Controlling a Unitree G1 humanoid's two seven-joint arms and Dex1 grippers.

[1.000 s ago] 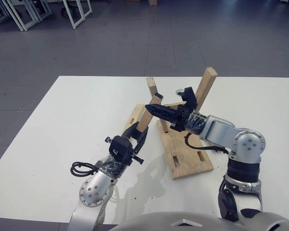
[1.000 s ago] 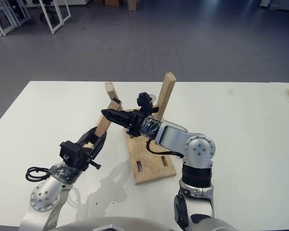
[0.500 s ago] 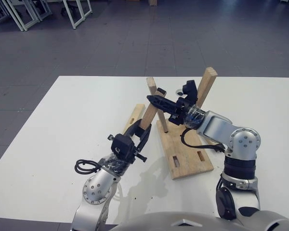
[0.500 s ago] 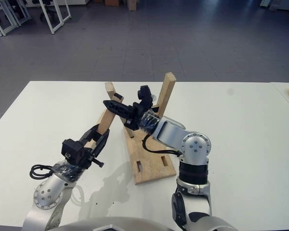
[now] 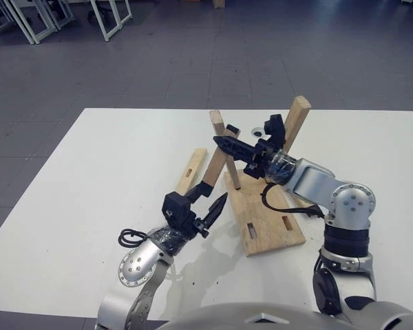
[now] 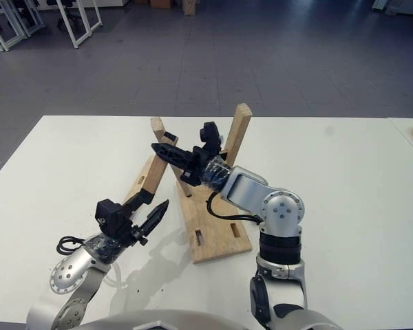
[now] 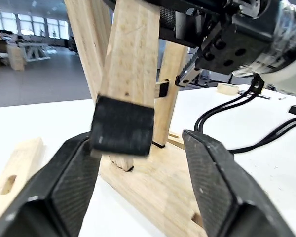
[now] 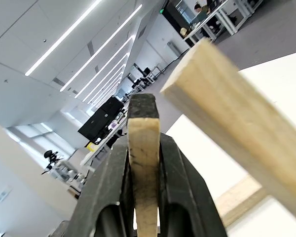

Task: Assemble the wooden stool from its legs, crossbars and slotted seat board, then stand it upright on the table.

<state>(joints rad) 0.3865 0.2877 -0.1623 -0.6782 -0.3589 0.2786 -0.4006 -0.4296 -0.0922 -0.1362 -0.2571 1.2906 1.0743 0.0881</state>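
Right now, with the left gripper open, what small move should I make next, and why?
Probably back the left gripper away from the black-capped lower end of the tilted crossbar. That end sits between the open fingers, while the right gripper clamps its top, holding it tilted, apparently not seated in the seat board.

free: table (image 5: 89, 179) left side | blocked: leaning crossbar (image 5: 216, 159) over seat board (image 5: 268, 214), centre
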